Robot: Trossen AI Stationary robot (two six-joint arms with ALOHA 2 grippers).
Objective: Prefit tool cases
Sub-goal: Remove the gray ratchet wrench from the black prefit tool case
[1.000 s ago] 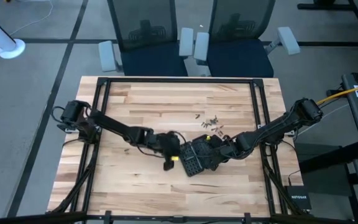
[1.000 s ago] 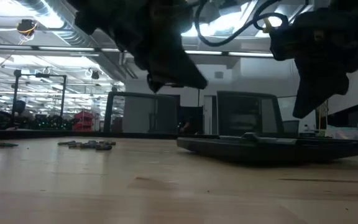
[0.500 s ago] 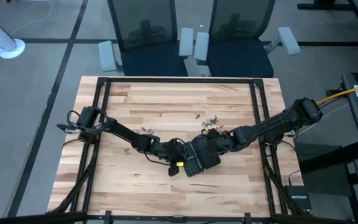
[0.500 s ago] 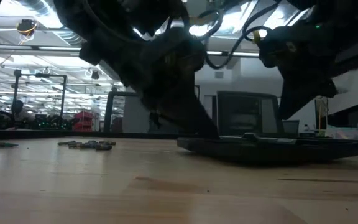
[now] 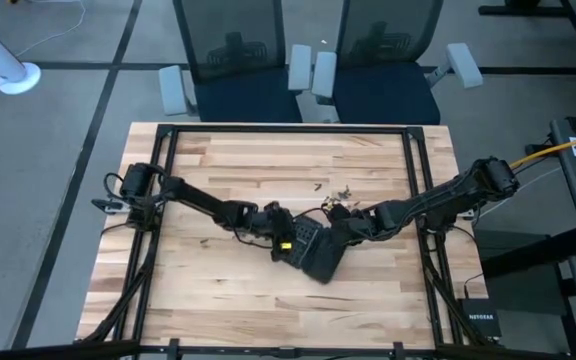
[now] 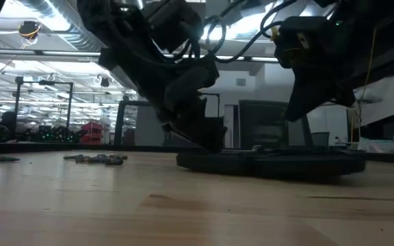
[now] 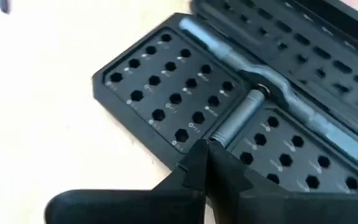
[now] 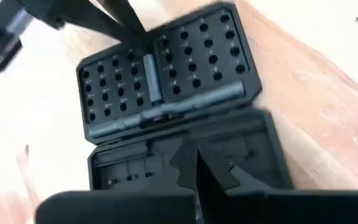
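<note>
Case (image 5: 313,252) is lying open and flat on the table (image 5: 218,160), between both grippers. Left gripper (image 7: 207,149) is sitting at the case's edge, fingers pressed together, tip touching the metal cylinder (image 7: 238,117) between the two slot grids. Right gripper (image 8: 196,158) is hovering over the other half, fingers also pressed together, pinching nothing. Loose bits (image 5: 340,197) are lying just beyond the right gripper.

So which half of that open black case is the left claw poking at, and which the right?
The left gripper touches the half with the grid of bit holes; the right gripper sits over the other half with long slots.
</note>
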